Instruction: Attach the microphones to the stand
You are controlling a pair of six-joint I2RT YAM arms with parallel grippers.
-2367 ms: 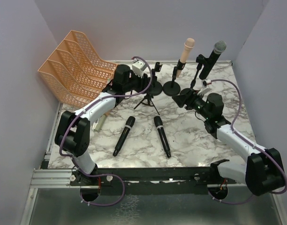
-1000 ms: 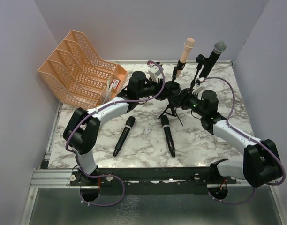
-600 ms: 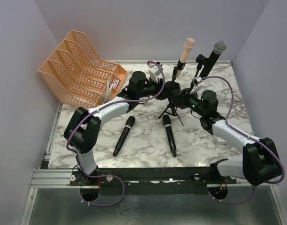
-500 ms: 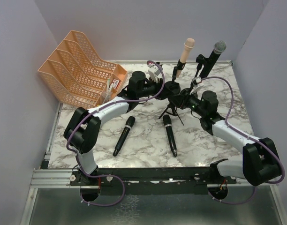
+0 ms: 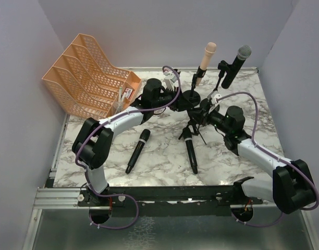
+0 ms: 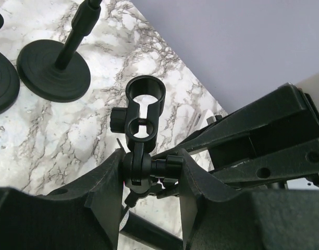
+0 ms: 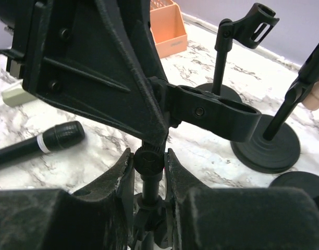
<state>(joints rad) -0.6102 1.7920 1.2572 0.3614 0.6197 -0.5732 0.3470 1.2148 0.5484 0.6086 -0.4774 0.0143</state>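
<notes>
A small black tripod stand (image 5: 194,125) stands mid-table with its empty clip ring (image 6: 145,96) up. My left gripper (image 5: 187,104) is shut on the stand's clip joint (image 6: 144,169). My right gripper (image 5: 199,120) is shut on the knurled stem (image 7: 148,160) just below the clip (image 7: 217,112). Two black microphones lie on the table, one on the left (image 5: 137,151) and one on the right (image 5: 191,152), its head by the tripod's feet. The pink microphone (image 5: 206,60) and the silver-headed microphone (image 5: 236,65) sit clipped in round-base stands at the back.
An orange tiered file tray (image 5: 86,73) fills the back left. An empty round-base stand (image 7: 237,47) stands behind the tripod. A small white block (image 7: 13,95) lies at the left. Round bases (image 6: 54,77) crowd the back middle.
My left gripper and the tripod stand have shifted slightly right and toward the near side. The right black microphone has slid a little right with it. My left grip is unchanged; my right gripper has closed on the stem.
</notes>
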